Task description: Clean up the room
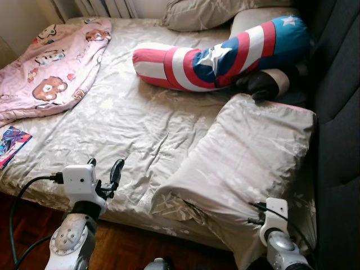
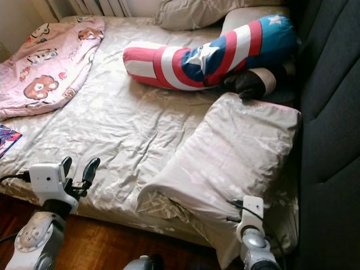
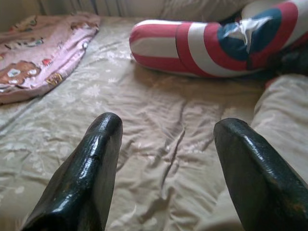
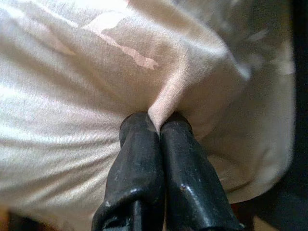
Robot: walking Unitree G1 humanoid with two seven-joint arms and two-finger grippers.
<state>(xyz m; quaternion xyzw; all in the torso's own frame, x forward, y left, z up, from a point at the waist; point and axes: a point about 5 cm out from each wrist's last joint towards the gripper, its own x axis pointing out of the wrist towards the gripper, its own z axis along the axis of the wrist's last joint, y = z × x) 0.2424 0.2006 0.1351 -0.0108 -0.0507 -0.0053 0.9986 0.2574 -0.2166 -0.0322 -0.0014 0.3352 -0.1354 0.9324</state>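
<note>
A beige pillow (image 1: 247, 152) lies on the right side of the bed, its near end hanging over the front edge. My right gripper (image 4: 156, 120) is shut on a pinched fold of the pillow (image 4: 144, 62) cover; its wrist (image 1: 275, 216) sits above that near end. My left gripper (image 1: 104, 167) stands open above the bed's front edge, left of the pillow, with nothing between its fingers (image 3: 91, 163). A red, white and blue shield-pattern bolster (image 1: 219, 50) lies across the back of the bed.
A pink cartoon blanket (image 1: 48, 67) covers the bed's far left. A colourful book (image 1: 11, 143) lies at the left edge. Another beige pillow (image 1: 208, 12) rests at the head. A dark upholstered panel (image 1: 337, 112) runs along the right. Wooden floor (image 1: 129, 247) lies below.
</note>
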